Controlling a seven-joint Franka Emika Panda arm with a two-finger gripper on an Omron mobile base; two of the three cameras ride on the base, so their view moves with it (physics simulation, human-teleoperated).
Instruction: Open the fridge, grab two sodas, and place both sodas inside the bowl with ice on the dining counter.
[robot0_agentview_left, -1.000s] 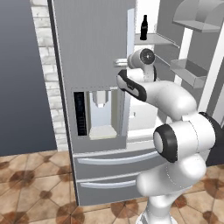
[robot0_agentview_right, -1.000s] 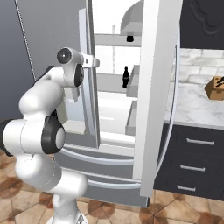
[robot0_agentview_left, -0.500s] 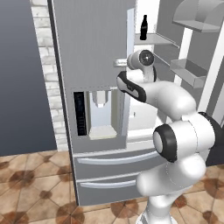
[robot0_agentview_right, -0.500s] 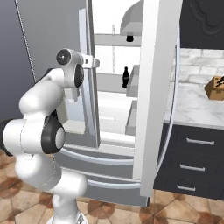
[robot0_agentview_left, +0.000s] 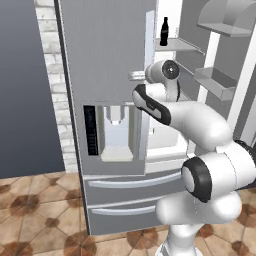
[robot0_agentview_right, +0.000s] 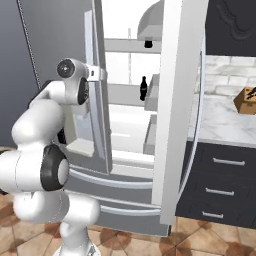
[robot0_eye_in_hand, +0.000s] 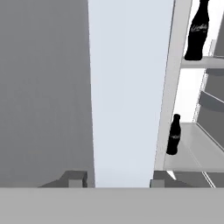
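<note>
The grey fridge (robot0_agentview_left: 107, 60) has its right door (robot0_agentview_right: 177, 100) swung wide open, showing white shelves. My gripper (robot0_agentview_left: 134, 76) is at the left door's long handle (robot0_agentview_left: 149, 45), at mid height; from the other side the gripper (robot0_agentview_right: 101, 75) sits against that door's edge. In the hand view the gripper (robot0_eye_in_hand: 117, 179) is open, its fingertips (robot0_eye_in_hand: 75, 179) on either side of the pale handle band (robot0_eye_in_hand: 127, 87). One soda (robot0_eye_in_hand: 197, 30) stands on an upper shelf and a second soda (robot0_eye_in_hand: 173, 135) on the shelf below. The soda (robot0_agentview_left: 164, 31) and the other soda (robot0_agentview_right: 143, 89) are beyond the hand. The bowl and dining counter are out of view.
The open right door carries bins (robot0_agentview_left: 215, 82) close to my arm's right side. Dark cabinets with a light marble top (robot0_agentview_right: 220, 120) stand right of the fridge, with a brown box (robot0_agentview_right: 246, 99) on top. The fridge's bottom drawers (robot0_agentview_left: 130, 182) are shut.
The hand has edged very slightly at the left door's handle; that door has swung slightly further open.
</note>
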